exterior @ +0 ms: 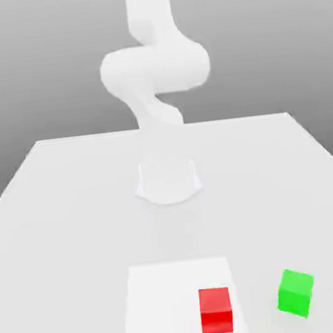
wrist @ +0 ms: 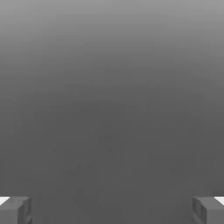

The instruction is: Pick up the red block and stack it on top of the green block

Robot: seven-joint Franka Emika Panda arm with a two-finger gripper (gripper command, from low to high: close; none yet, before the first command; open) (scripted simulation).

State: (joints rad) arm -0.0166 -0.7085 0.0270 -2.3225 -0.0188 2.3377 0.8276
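The red block (exterior: 216,310) rests on the white table near its front edge, on a paler square patch. The green block (exterior: 296,293) sits to the exterior view's right of it, a short gap away and turned slightly. In the hand view, my gripper (wrist: 112,211) is open: its two grey fingertips (wrist: 15,210) stand far apart with nothing between them, against a plain grey background. The white arm (exterior: 155,69) rises from its base at the table's middle and bends upward out of the picture, well away from both blocks.
The arm's round base (exterior: 168,181) stands at the centre of the white table (exterior: 58,211). A paler square patch (exterior: 163,301) lies under the red block at the front.
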